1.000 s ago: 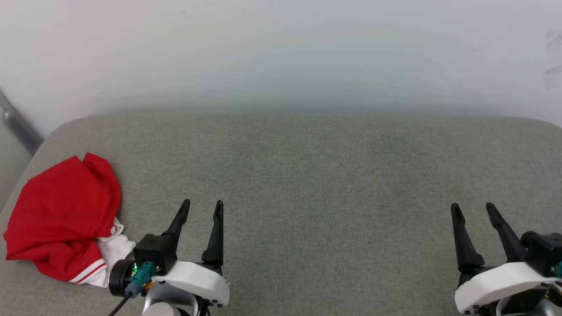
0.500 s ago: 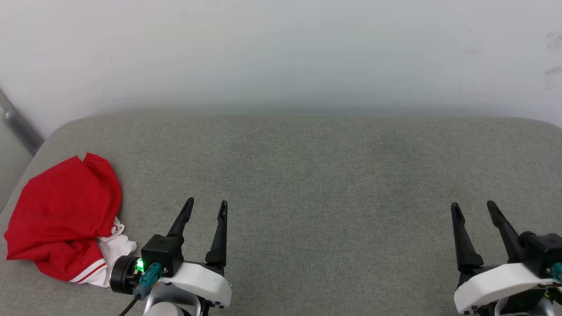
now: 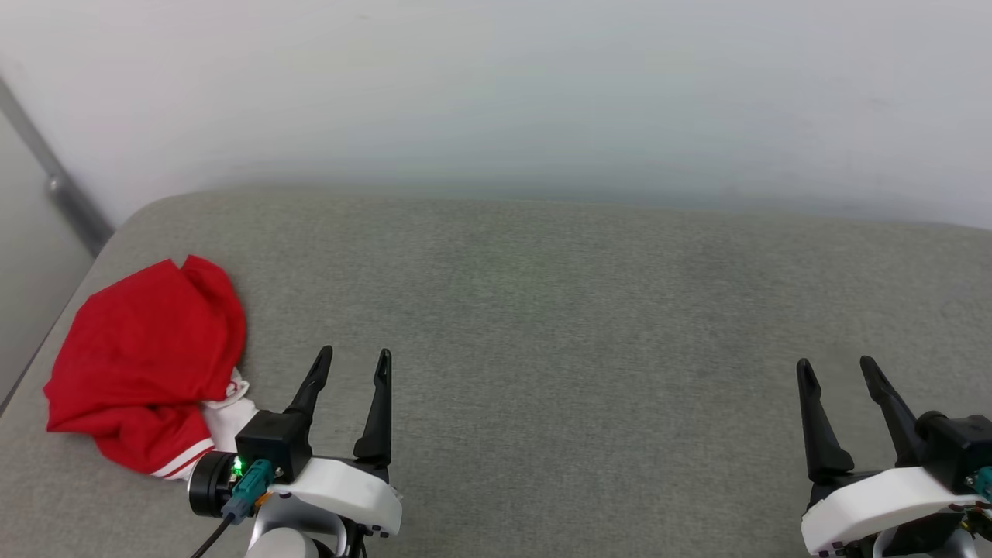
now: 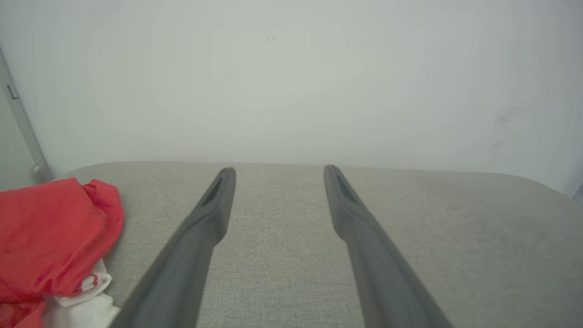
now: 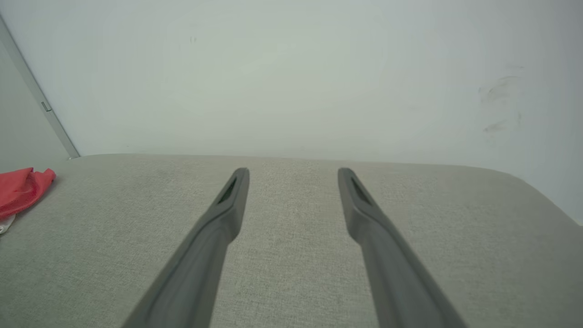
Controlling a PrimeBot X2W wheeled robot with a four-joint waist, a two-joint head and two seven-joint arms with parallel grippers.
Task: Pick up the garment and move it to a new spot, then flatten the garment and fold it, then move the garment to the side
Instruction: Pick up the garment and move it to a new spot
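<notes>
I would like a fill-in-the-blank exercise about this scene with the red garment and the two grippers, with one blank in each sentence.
1. The crumpled red garment lies at the robot's ____ end of the grey fabric surface.
2. The left gripper is ____, not shut.
3. The right gripper holds ____.
Missing words: left; open; nothing.

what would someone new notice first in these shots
The red garment, bunched in a heap with a bit of white sleeve showing, stands out at the left end of the grey cushioned surface. Next come two sets of dark fingers low in the head view: the left hand just right of the heap, the right hand far to the right, both open and empty.
</notes>
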